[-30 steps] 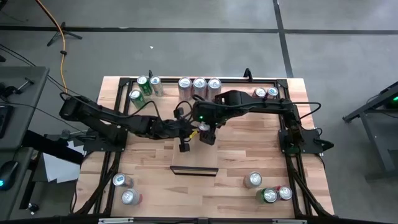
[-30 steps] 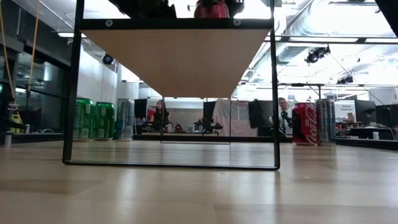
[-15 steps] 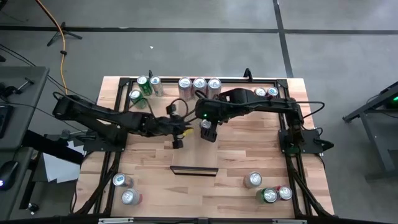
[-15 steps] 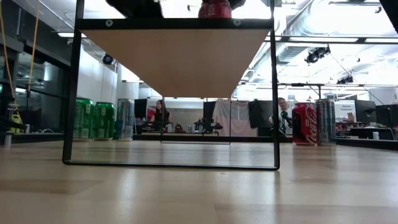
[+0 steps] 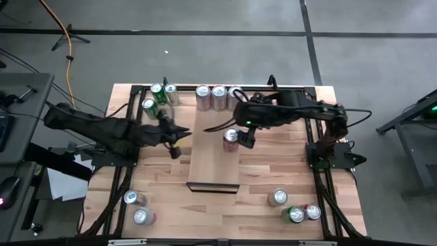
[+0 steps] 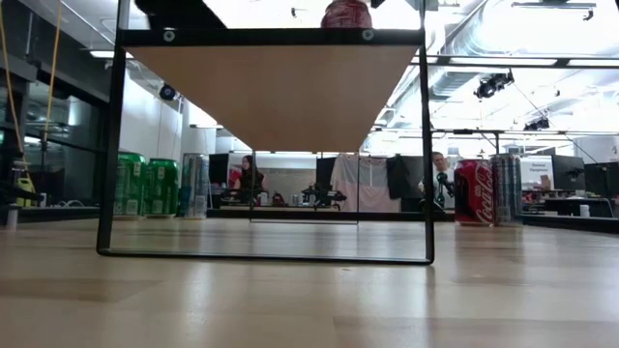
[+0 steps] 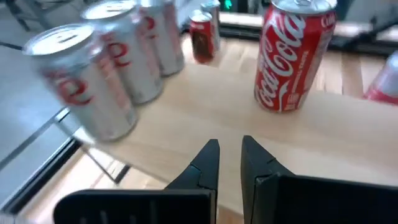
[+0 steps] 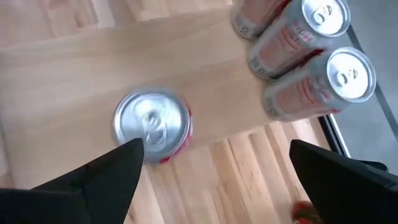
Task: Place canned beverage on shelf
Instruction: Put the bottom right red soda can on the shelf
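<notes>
Butcher-block table (image 5: 287,171), seen from above, carrying the shelf (image 5: 213,154), a long pale board raised on a thin dark frame (image 6: 114,145); the low view looks up at its underside. The right arm reaches in from the table's right side, its right gripper (image 5: 244,136) spread wide and poised just beside and above the red can (image 5: 231,137). That can stands upright on the shelf near the board's right edge, free of both fingers: the right wrist view shows its silver top (image 8: 152,124) between the two open fingers with no contact. The left gripper (image 5: 175,149), fingers pressed together and holding nothing, sits off the shelf's left edge, well apart from the red can, which its own camera sees standing across the board (image 7: 292,56).

Behind both grippers, a row of silver cans (image 5: 218,96) stands at the shelf's far end; green cans (image 5: 156,99) lie beyond the left gripper.

Handling, as a judgement: the can is a thin-walled, rigid cylinder, smooth and somewhat slippery, likely moderately heavy if full and easily dented by a hard squeeze. It is best taken across mid-body, fingers on opposite sides, axis vertical. The placement looks complete.
</notes>
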